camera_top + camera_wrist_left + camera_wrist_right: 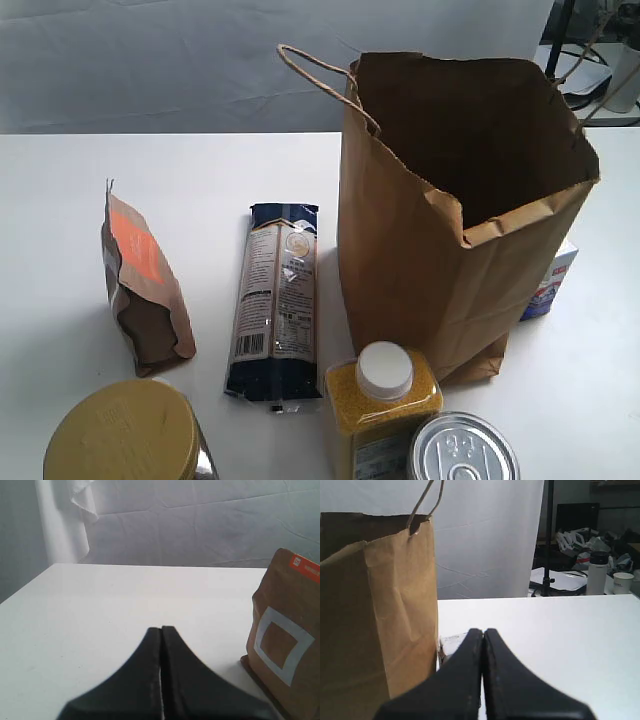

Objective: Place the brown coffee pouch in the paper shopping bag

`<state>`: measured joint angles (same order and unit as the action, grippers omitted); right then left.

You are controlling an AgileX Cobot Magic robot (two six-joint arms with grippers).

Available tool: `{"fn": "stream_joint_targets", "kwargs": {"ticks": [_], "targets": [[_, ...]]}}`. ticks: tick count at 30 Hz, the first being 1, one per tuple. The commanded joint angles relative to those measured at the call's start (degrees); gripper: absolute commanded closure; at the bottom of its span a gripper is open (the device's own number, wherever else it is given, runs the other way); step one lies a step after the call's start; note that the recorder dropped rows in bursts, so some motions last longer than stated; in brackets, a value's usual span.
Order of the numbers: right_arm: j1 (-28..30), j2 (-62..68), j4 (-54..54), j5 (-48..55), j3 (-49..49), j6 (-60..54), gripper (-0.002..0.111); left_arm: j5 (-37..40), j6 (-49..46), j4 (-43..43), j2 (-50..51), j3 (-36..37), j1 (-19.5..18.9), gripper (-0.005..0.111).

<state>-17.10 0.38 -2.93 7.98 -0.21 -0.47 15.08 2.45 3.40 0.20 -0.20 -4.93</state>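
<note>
White surface (pixel 200 170). Paper shopping bag (pixel 420 250) upright, mouth open, right of centre. Long dark-blue packet (pixel 275 300) flat just beside it. Brown coffee pouch (pixel 145 290) stands left of packet, apart. Left claw (pixel 161 630) closed, empty, near what is probably that pouch; right claw (pixel 483 631) closed, empty, beside bag.

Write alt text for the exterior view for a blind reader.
A tall open paper shopping bag stands on a white table; left of it sit a dark-blue packet and, farther left, the brown coffee pouch. A gold-lidded jar, a white-capped bottle and a tin can line the frame's bottom.
</note>
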Motion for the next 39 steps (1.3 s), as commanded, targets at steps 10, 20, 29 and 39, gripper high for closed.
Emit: {"fn": "stream_joint_targets", "kwargs": {"ticks": [10, 20, 29, 39], "targets": [[-0.08, -0.38, -0.37, -2.17, 0.21, 1.00, 0.108, -0.11, 0.16, 0.26, -0.20, 0.20, -0.21, 0.107], [-7.15, 1.51, -12.45, -5.16, -12.94, 5.71, 0.108, -0.11, 0.16, 0.26, -0.20, 0.20, -0.21, 0.107], [-22.74, 30.29, -22.54, 14.65, -39.51, -14.61, 0.108, -0.11, 0.16, 0.26, -0.20, 0.20, -0.21, 0.107], [-39.51, 60.52, -27.56, 19.55, -61.21, -19.84, 0.108, -0.11, 0.16, 0.26, -0.20, 0.20, -0.21, 0.107]]}}
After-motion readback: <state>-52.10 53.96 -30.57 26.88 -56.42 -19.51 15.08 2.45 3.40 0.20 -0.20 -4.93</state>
